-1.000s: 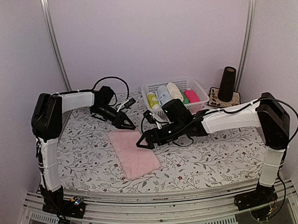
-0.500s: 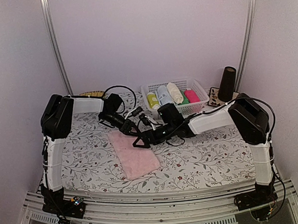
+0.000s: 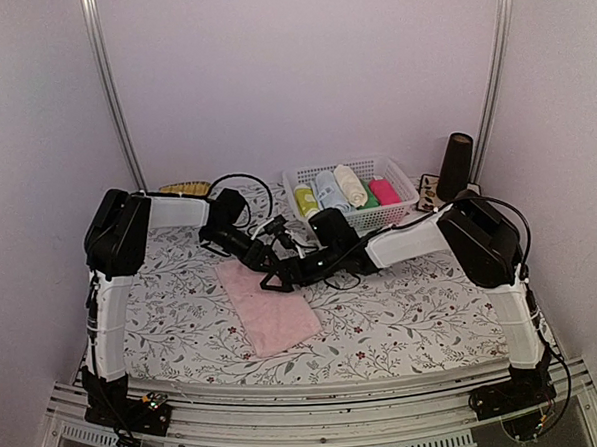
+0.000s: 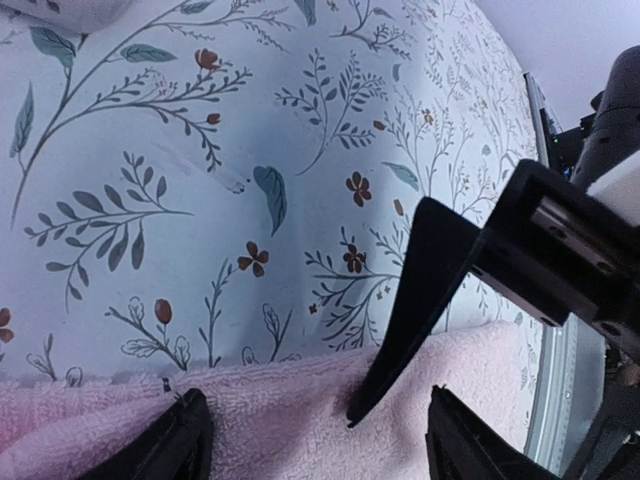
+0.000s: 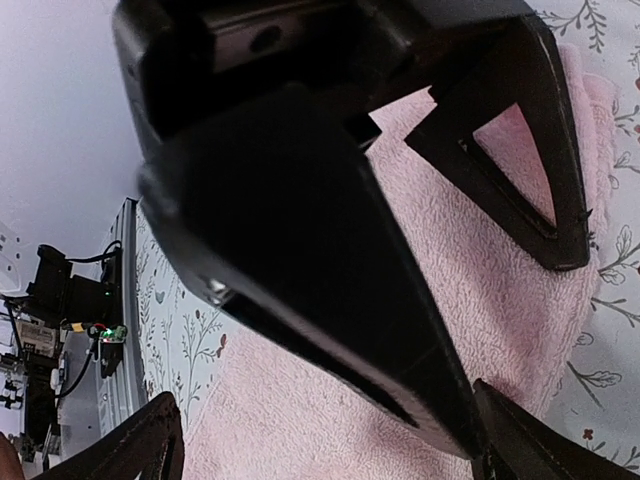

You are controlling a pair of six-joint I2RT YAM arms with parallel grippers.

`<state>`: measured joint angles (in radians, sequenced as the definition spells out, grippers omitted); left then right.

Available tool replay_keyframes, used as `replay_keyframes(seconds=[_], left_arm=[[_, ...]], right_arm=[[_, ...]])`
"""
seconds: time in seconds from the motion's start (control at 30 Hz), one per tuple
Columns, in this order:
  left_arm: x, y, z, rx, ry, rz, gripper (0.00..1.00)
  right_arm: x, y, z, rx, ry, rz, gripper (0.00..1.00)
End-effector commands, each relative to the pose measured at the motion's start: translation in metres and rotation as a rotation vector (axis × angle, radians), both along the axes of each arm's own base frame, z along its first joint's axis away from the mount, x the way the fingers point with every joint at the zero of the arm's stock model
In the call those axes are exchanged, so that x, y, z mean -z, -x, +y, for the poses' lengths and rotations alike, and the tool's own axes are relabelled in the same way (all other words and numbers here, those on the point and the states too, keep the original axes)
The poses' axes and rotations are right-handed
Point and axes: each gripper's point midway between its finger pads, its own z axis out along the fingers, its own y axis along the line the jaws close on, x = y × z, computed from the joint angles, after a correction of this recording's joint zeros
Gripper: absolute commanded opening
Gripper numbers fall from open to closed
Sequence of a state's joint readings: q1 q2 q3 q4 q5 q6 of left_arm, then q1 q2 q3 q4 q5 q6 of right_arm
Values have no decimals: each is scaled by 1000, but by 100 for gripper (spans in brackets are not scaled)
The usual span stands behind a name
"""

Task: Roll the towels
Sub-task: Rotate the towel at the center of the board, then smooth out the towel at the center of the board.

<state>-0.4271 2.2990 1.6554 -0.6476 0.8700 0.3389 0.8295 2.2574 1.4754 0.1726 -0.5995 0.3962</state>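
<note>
A pale pink towel lies flat on the flowered tablecloth, its far short edge under both grippers. My left gripper hangs open over that edge. In the left wrist view its fingertips straddle the towel with nothing pinched. My right gripper is open too, just right of the left one. One of its fingers touches the towel near the edge. In the right wrist view the left gripper's body fills the frame above the towel. A cream roll lies in the basket.
A white basket at the back holds several coloured towel rolls. A black cylinder stands at the back right on a small mat. A yellowish object lies at the back left. The two grippers are very close together.
Both grippers have closed in on the towel's far edge, the left moving right and down, the right moving left. The left jaws have widened slightly. The towel has not moved.
</note>
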Motion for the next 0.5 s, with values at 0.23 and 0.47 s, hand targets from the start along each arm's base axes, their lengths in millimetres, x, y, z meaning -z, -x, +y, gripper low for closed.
replay_keyframes(seconds=[0.23,0.47], left_arm=[[13,-31,17,-80,-68,-71,78],[-1,-58,31,-128,-82,-163,91]], right_arm=[[26,11,-18,24,65,55,99],[-13,26,-22,5,25,22,99]])
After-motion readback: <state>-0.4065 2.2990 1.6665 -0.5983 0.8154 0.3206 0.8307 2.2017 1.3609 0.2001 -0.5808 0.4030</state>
